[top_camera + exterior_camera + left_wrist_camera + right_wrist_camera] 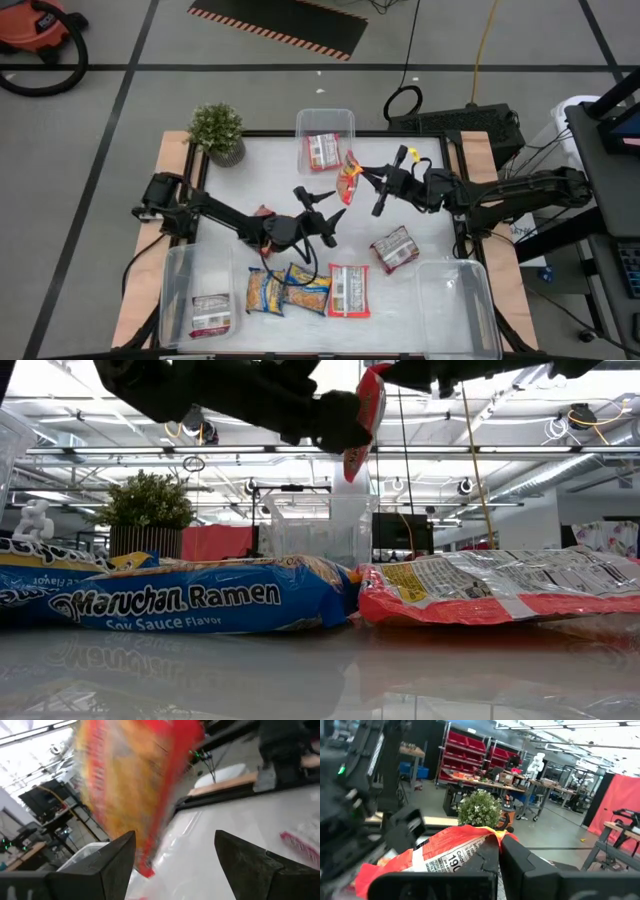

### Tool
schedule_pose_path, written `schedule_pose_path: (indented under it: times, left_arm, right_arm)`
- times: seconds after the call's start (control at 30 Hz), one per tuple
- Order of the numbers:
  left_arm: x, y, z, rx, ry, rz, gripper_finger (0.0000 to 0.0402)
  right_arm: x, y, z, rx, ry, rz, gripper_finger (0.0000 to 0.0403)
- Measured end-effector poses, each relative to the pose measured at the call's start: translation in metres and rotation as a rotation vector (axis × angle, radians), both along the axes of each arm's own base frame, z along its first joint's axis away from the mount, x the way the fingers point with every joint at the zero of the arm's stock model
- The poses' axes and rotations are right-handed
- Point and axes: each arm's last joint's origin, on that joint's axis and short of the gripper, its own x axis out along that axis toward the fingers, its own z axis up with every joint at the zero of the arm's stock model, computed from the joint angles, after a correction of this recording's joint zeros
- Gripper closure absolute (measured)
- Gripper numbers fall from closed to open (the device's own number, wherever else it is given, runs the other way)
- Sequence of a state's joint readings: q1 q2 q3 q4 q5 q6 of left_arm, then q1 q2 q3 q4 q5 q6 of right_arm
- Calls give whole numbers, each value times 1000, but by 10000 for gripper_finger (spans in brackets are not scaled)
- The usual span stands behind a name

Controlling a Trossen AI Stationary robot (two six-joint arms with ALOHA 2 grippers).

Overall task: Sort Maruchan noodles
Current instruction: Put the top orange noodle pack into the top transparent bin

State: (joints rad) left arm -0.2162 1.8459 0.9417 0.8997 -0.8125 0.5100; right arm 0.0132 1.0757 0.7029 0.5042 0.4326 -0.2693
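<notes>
High view: a red-orange packet [349, 179] is being held above the desk [270, 170] by the right claw [374, 180], clenched on one edge of the wrapper, so that the packet is hanging down from it. The left claw [322, 208] is waiting just beside it with its fingers spread apart, grasping nothing. In the left wrist view the same packet [131, 780] is hanging in front of these open fingers [112, 857].

Such a packet is judged to be light and crinkly, with a brittle noodle block inside (a hard squeeze on the middle could be breaking it). The sealed flat edge is therefore the safer place for taking hold; the film is looking slippery.

The other packets are lying apart: one in the clear bin [325, 125] at the far edge, one in the near left bin [175, 300], and some on the desk at the near edge.

In the low view, "Maruchan Ramen" and "Soy Sauce Flavor" are being read on the blue packet [190, 605]. The red packet [500, 590] beside it is showing small print that cannot be read.
</notes>
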Motion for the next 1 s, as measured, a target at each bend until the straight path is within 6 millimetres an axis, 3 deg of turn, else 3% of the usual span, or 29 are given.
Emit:
schedule_pose_path:
  times: [0.2,0.63,0.9,1.0]
  left_arm:
    - [2,8,3,0,-72,68,125]
    - [7,18,10,32,-62,144,126]
    - [3,10,18,143,-25,208,127]
    - [2,6,21,162,-35,203,145]
  right_arm:
    - [8,0,-5,22,-18,-9,403]
    - [17,2,-12,71,-33,71,403]
    - [18,2,-16,71,10,69,403]
    - [18,2,-17,68,19,69,403]
